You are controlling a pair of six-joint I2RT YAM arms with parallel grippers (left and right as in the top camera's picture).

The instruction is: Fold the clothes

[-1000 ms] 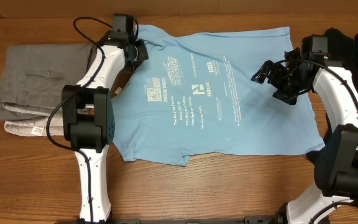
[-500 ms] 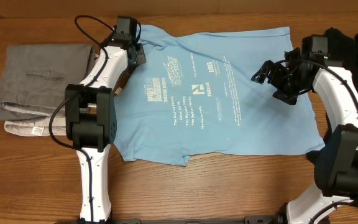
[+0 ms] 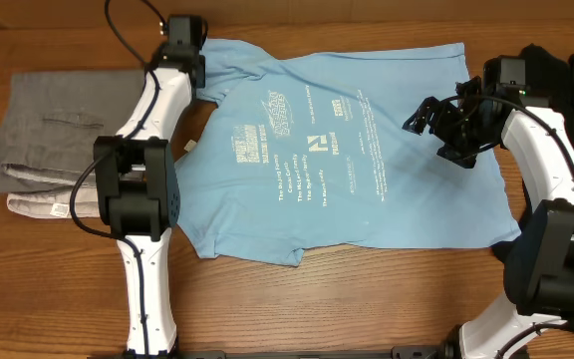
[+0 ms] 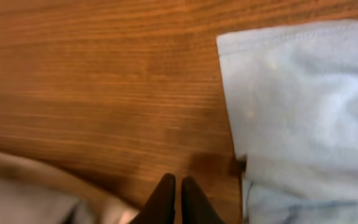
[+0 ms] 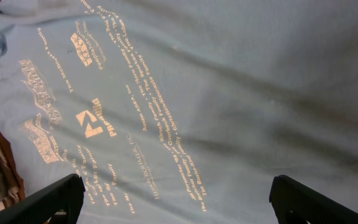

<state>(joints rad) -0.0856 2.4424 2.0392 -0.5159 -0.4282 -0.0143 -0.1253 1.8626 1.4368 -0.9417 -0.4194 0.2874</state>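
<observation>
Left gripper [image 4: 177, 182] jaws closed, empty; right gripper [image 5: 178, 196] spread above T-shirt [image 3: 367, 199].

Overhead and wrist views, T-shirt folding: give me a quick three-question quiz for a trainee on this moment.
1. True or false: the left claw grips the T-shirt by its sleeve.
2. What lies on the table beside the left arm? A) a folded grey garment B) a red towel C) a cardboard box
3. Fill in: the right claw, above the shirt's printed side, is ___ (open/shut).
Key: 1 false, it is shut over bare wood next to the sleeve; 2 A; 3 open.
</observation>
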